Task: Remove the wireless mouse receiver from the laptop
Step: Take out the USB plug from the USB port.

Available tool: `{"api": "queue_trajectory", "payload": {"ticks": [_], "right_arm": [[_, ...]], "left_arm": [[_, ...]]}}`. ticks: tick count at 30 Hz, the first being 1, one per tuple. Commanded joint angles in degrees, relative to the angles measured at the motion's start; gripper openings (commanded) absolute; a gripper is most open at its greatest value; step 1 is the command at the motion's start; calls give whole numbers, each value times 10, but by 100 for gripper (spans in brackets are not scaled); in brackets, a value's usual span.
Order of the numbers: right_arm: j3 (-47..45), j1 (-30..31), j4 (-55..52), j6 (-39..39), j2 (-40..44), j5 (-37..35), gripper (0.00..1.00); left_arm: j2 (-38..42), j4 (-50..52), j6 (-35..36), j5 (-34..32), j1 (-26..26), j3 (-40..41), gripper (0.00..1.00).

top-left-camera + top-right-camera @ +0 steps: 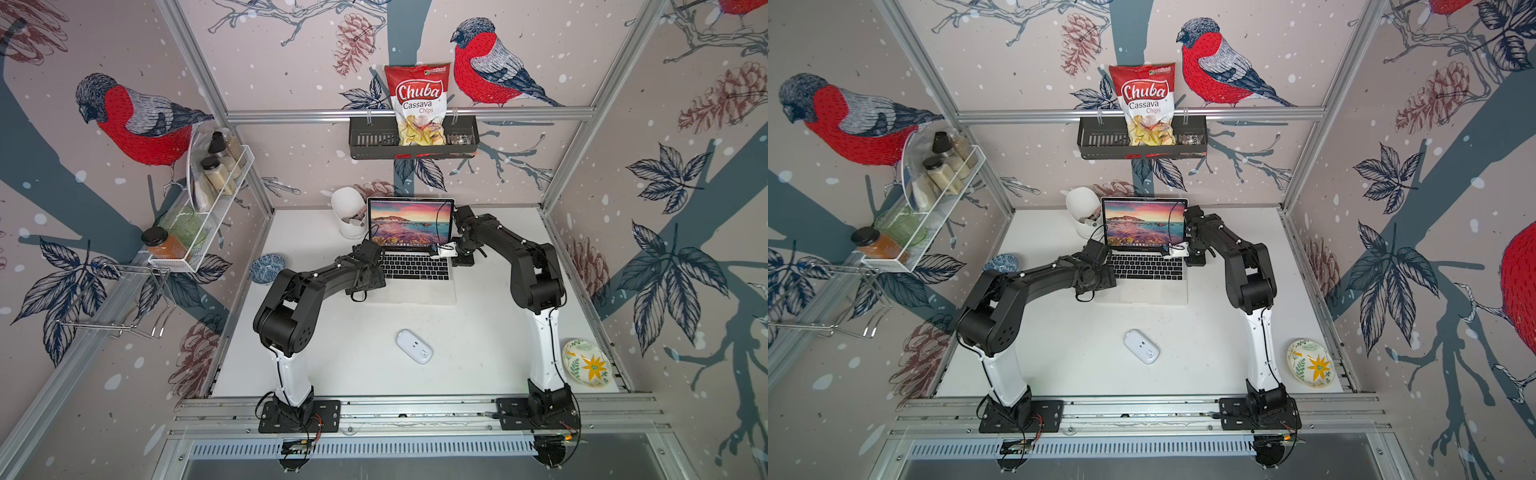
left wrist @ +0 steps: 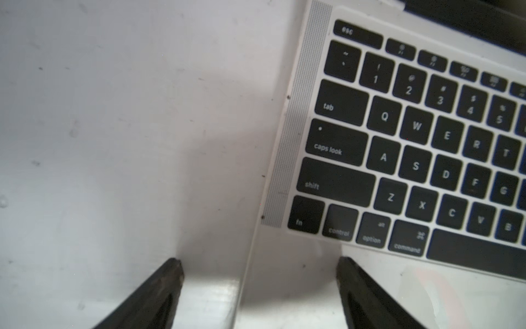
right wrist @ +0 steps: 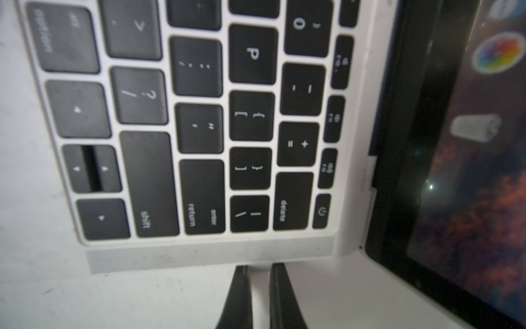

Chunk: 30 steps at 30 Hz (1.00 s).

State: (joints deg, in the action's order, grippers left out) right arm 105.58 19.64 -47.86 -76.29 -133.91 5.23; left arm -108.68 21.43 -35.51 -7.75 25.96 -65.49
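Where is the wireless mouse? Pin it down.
In both top views the wireless mouse lies on the white table, centred left to right, on the robot's side of the laptop and apart from it; the flowered plate sits to its right.

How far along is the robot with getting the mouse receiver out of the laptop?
Done: the right gripper is at the laptop's right edge. In hand: its jaws are shut on a small pale stub there, apparently the receiver, not yet pulled out. The left gripper hangs open over the laptop's left edge. Left: draw the receiver clear.
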Motion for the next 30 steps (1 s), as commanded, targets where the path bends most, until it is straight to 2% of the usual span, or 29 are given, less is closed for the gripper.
{"api": "queue_trajectory", "payload": {"ticks": [1, 8, 14, 23, 30], "right_arm": [[-30, -2, 43, 7, -53, -47, 0], [-30, -6, 54, 11, -51, -53, 0], [-42, -15, 72, 15, -44, -82, 0], [-49, -23, 81, 19, -30, -89, 0], [-75, -38, 108, 24, -11, -127, 0]], "left_arm": [[-33, 176, 31, -3, 0, 3, 88], [-65, 186, 45, -6, 0, 2, 88], [-66, 177, 41, -4, 0, 17, 88], [-59, 180, 40, -7, 1, 21, 88], [-63, 171, 37, -5, 0, 31, 88]]}}
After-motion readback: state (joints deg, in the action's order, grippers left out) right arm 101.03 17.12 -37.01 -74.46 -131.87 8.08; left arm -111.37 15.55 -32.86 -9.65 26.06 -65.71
